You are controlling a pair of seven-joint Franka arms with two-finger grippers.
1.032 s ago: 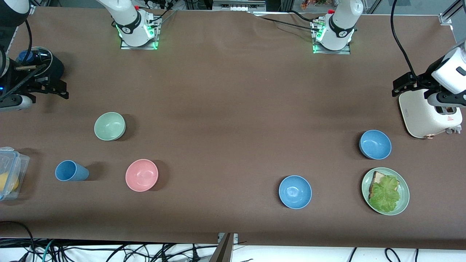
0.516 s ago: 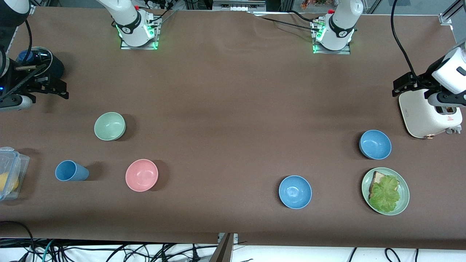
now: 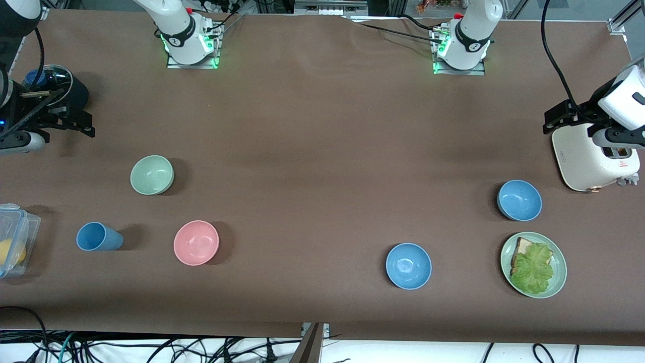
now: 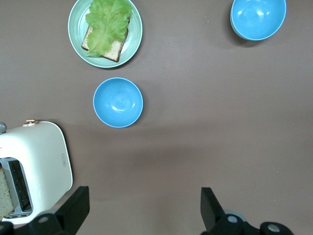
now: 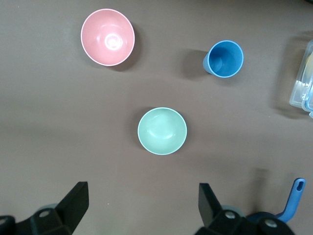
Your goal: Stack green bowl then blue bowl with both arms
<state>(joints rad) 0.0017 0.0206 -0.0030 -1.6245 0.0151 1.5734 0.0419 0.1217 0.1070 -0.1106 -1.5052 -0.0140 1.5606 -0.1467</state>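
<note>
The pale green bowl (image 3: 151,174) (image 5: 162,130) sits upright and empty toward the right arm's end of the table. One blue bowl (image 3: 519,200) (image 4: 118,102) stands near the toaster. A second blue bowl (image 3: 408,265) (image 4: 258,18) lies nearer to the front camera, toward the middle. My right gripper (image 3: 75,121) (image 5: 142,201) hangs open over the table's edge at its own end, apart from the green bowl, with nothing in it. My left gripper (image 3: 552,119) (image 4: 143,208) hangs open and holds nothing, over bare table beside the toaster.
A pink bowl (image 3: 196,242) and a blue cup (image 3: 98,237) stand nearer to the front camera than the green bowl. A clear container (image 3: 12,244) and a dark vessel (image 3: 53,85) are at the right arm's end. A white toaster (image 3: 594,156) and a green plate (image 3: 557,282) with bread and lettuce are at the left arm's end.
</note>
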